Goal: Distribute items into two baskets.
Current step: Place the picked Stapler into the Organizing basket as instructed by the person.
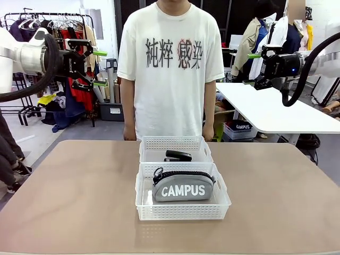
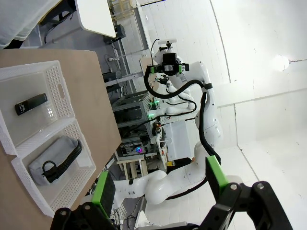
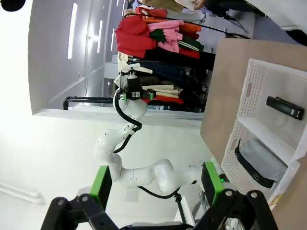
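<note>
Two white lattice baskets stand end to end at the table's middle. The far basket (image 1: 172,142) holds a black stapler (image 1: 178,155). A grey "CAMPUS" pouch (image 1: 183,187) with a black zip lies in the near basket (image 1: 183,211). My left gripper (image 1: 99,68) hangs open and empty, high at the left, well away from them. High at the right, my right gripper (image 1: 252,69) is open and empty too. The left wrist view has open fingers (image 2: 160,184), the stapler (image 2: 31,103) and the pouch (image 2: 55,160). Past the right gripper (image 3: 156,182), the stapler (image 3: 285,107) and pouch (image 3: 261,160) lie in their baskets.
A person in a white T-shirt (image 1: 170,69) stands at the far side, arms down. The brown table (image 1: 69,196) has bare room on both sides of the baskets. A white table (image 1: 276,111) stands behind at the right, a clothes rack (image 1: 53,32) behind at the left.
</note>
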{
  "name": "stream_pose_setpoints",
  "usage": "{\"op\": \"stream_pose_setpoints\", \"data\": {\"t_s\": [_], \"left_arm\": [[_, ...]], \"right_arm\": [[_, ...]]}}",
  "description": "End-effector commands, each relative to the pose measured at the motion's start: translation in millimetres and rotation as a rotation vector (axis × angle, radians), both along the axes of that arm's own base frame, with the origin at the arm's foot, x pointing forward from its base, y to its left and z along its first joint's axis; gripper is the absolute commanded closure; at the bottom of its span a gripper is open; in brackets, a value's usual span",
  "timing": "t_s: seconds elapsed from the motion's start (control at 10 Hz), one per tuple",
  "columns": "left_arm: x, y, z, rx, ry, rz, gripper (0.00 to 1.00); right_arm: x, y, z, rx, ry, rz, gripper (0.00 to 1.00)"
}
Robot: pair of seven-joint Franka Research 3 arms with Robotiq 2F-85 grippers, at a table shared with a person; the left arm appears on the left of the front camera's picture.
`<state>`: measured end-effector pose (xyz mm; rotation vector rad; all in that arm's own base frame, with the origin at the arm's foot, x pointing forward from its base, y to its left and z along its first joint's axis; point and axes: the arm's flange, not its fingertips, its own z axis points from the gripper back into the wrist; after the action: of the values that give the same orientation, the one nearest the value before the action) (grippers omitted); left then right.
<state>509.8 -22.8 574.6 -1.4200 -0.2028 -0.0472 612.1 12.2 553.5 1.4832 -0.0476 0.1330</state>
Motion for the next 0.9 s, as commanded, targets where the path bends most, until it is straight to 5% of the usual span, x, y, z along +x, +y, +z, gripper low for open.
{"op": "stream_pose_setpoints", "data": {"t_s": [0.0,0.8], "left_arm": [[-2,0,2,-0.003,-0.003,-0.001,0.00],[-2,0,2,-0.003,-0.003,-0.001,0.00]], "right_arm": [[2,10,20,0.032,0.049,-0.015,0.00],[-1,23,21,0.043,0.021,0.018,0.00]]}}
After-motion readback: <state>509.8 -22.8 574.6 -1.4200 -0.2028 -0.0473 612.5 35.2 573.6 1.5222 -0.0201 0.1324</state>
